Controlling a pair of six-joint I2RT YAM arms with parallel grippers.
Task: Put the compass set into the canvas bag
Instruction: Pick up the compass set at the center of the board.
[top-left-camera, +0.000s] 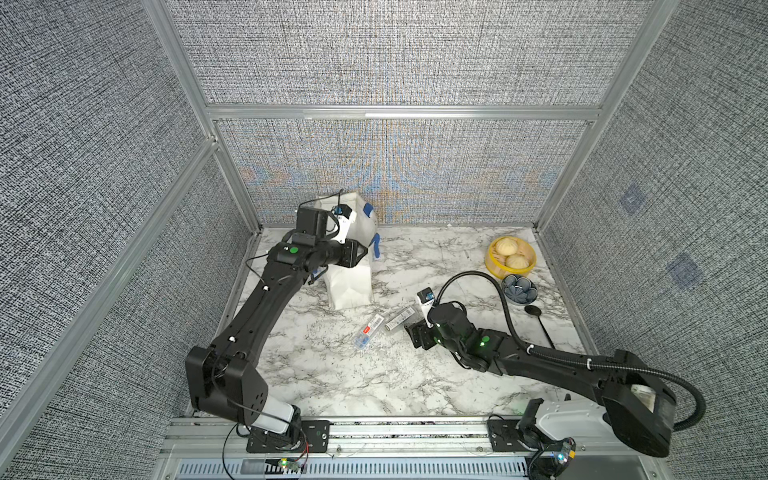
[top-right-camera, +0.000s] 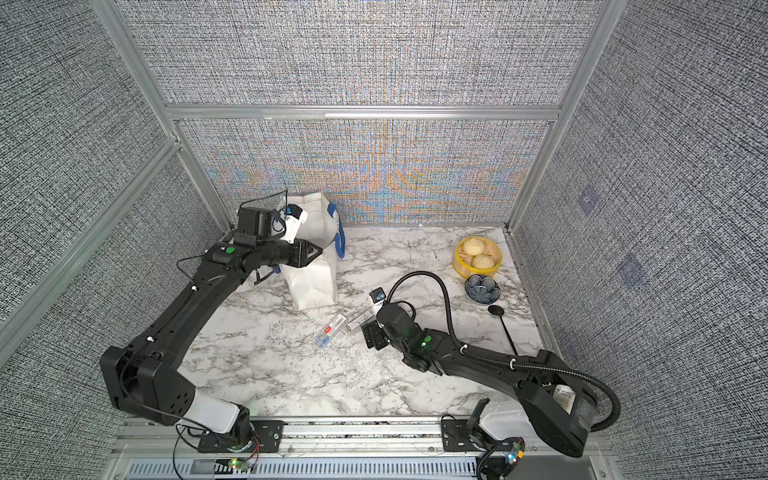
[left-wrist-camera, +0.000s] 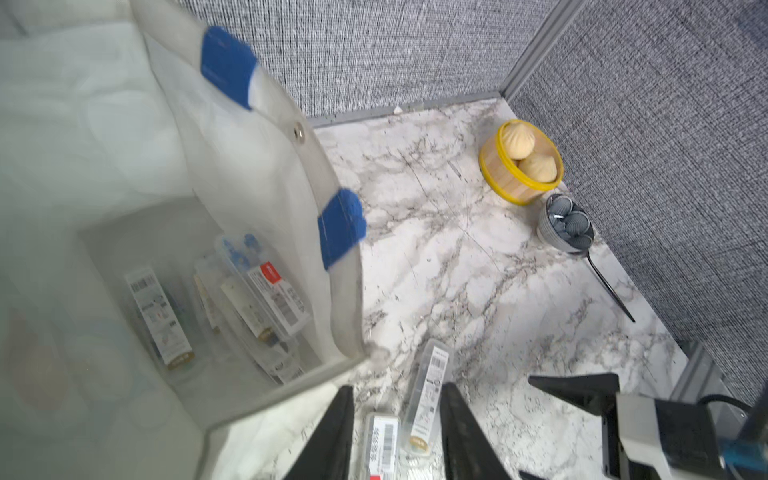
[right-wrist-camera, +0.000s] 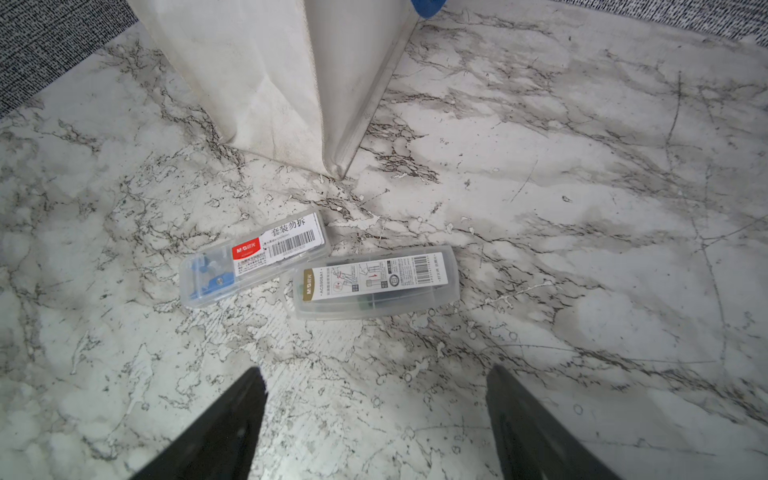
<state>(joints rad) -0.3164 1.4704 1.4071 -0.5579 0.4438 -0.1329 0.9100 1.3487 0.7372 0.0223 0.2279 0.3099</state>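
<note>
The canvas bag (top-left-camera: 351, 286) stands upright at the back left of the marble table, with blue handles at its rim. Several clear cases (left-wrist-camera: 266, 291) lie inside it. Two clear compass set cases lie on the table in front of the bag: one with a red label and blue parts (right-wrist-camera: 253, 259), one with a gold label and dark parts (right-wrist-camera: 370, 284). My left gripper (left-wrist-camera: 397, 388) hovers by the bag's front rim, open a little, with nothing between its fingers. My right gripper (right-wrist-camera: 374, 372) is low over the table just short of the two cases, open wide and empty.
A yellow steamer basket with two buns (top-left-camera: 510, 257) stands at the back right. A blue patterned bowl (top-left-camera: 518, 289) and a black spoon (top-left-camera: 540, 320) sit just in front of it. Grey fabric walls enclose the table on three sides.
</note>
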